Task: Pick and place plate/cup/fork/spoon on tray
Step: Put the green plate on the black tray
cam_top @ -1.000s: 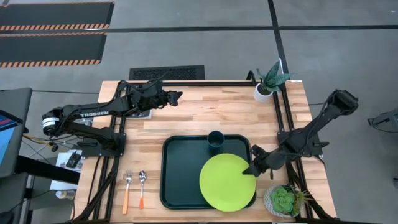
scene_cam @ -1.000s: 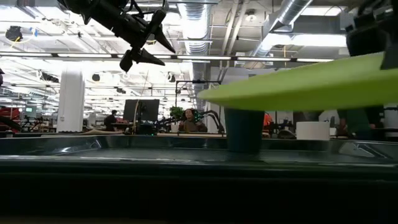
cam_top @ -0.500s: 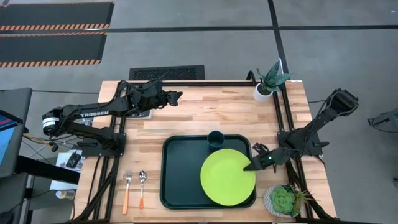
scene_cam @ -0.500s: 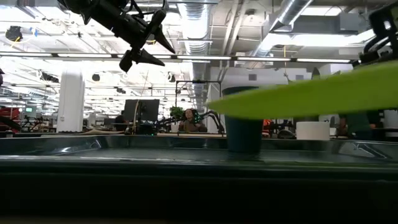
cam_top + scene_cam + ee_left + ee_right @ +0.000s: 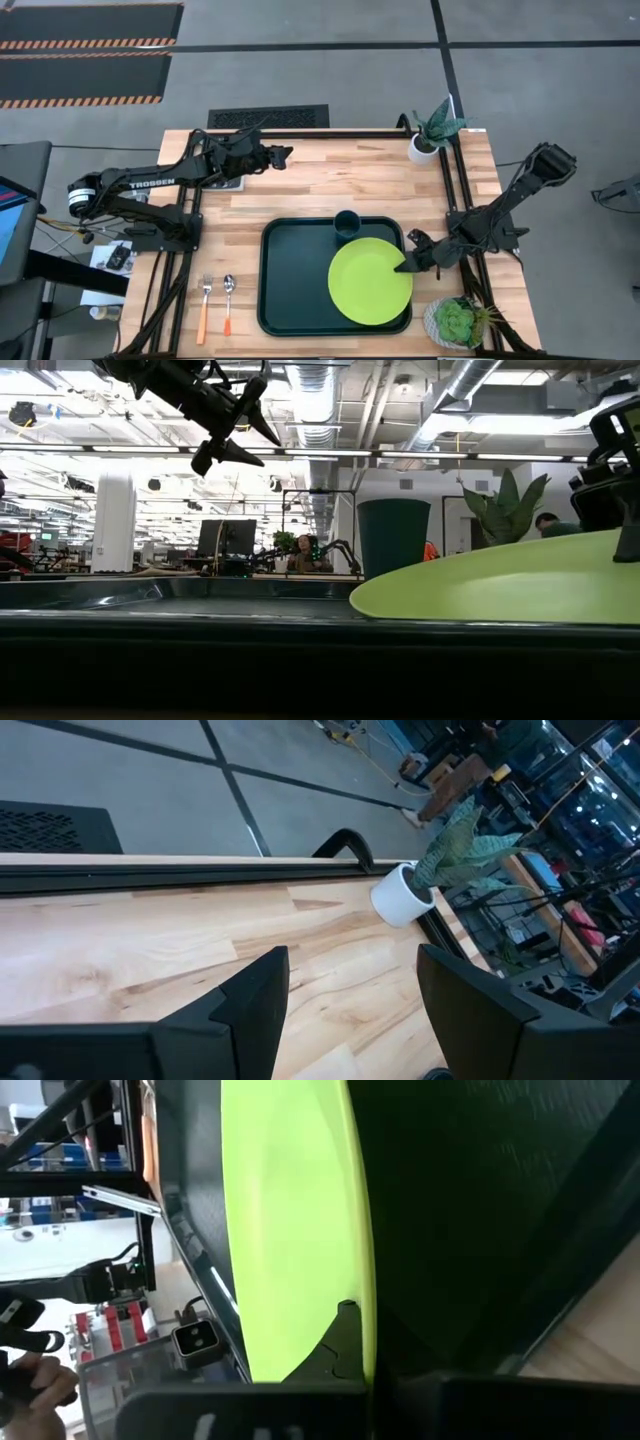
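Pale wooden table — grey floor, bright workshop behind

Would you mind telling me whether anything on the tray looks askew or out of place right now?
The plate is not flat: in the low view its right edge is lifted, pinched by the right gripper, while its left edge is down near the tray. The cup stands upright. Fork and spoon lie outside the tray.

only readable text: "TROSSEN" in white letters on left arm, high view; nothing legible on tray, plate or elsewhere
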